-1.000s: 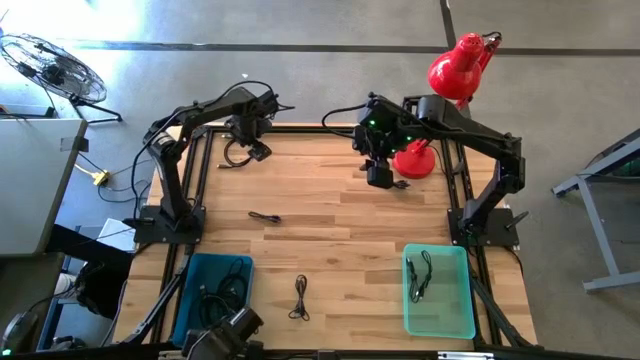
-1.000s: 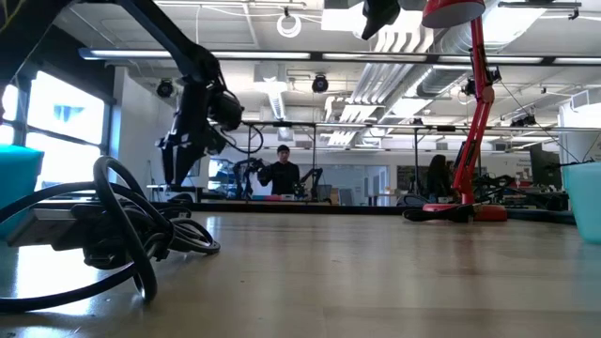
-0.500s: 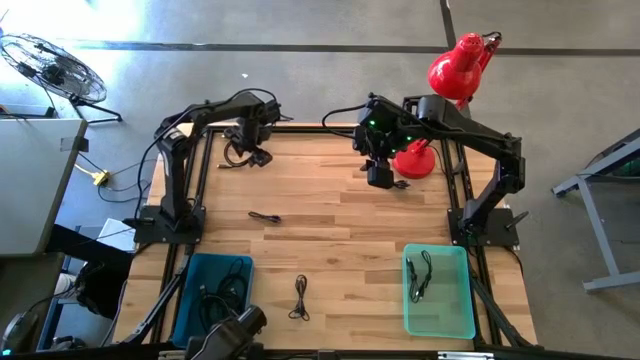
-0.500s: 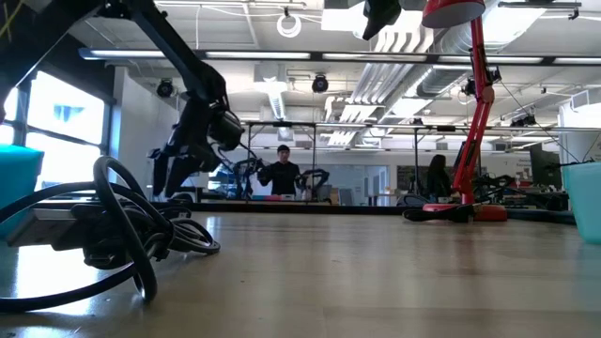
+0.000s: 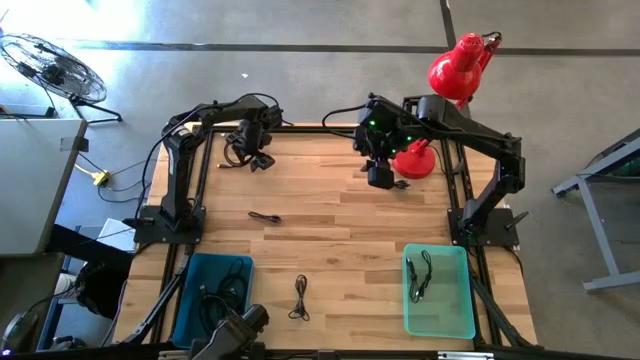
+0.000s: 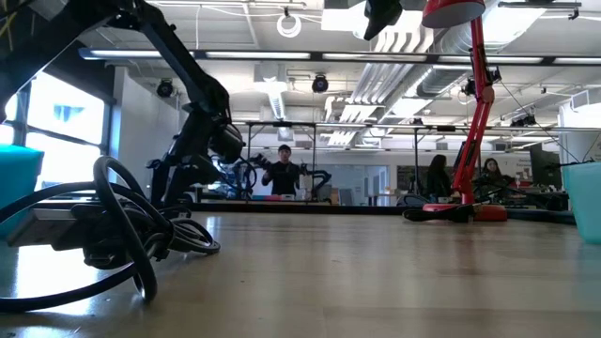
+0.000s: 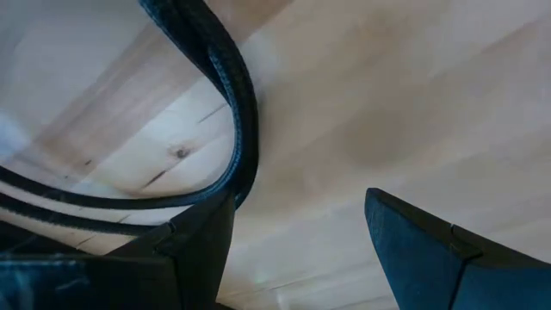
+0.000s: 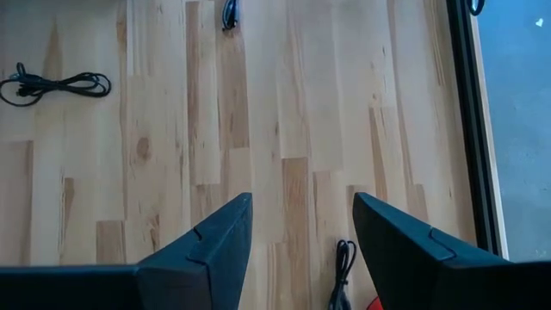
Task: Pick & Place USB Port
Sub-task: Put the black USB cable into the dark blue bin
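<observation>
At the upper left of the high view, the left claw (image 5: 262, 161) is low over a black cable (image 5: 236, 155) that lies coiled at the far left corner of the tabletop (image 5: 340, 250). In the left wrist view its fingers (image 7: 439, 258) stand apart with bare wood between them, and the cable's loop (image 7: 232, 112) runs beside one finger, not between the two, so the claw is open and holds nothing. The main risk, as a judgement, is that it closes on empty wood or only pushes the loop away, because the cable is off the middle line. The loop also lies close to the frame rail, so a pull could snag it there. A thin, springy cable may slip from the fingers. The right claw (image 5: 380, 178) waits at the upper middle, beside the red lamp (image 5: 455, 65), with its fingers apart and empty. Other cables lie on the tabletop (image 5: 264, 216), in the blue bin (image 5: 214, 298) and the green bin (image 5: 438, 292).
</observation>
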`<state>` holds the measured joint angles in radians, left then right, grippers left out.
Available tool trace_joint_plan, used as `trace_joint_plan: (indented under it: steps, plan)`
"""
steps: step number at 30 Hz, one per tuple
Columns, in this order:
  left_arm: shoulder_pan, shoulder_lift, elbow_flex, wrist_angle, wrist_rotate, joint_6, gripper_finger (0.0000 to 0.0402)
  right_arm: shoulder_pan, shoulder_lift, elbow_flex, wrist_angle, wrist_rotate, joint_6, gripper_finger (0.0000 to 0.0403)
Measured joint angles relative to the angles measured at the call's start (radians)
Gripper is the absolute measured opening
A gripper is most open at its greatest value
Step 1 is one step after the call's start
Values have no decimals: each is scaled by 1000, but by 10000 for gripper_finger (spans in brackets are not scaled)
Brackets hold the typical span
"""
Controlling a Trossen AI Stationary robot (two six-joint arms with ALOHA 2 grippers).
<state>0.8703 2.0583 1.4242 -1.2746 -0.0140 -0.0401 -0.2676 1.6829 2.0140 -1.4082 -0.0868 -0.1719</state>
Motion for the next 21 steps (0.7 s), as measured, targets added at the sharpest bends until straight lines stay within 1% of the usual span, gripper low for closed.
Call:
trace_joint_plan:
  steps: [6,10,13,21]
  plan:
    - [0,0,0,12,-2,-10,257,0,0,0,0,-30,0,194]
    - [0,0,0,17,-38,10,257,0,0,0,2,-44,-8,194]
    - [4,0,4,21,-45,11,257,0,0,0,7,-44,-9,194]
    - [13,0,57,22,-72,12,257,0,0,0,11,-44,-11,194]
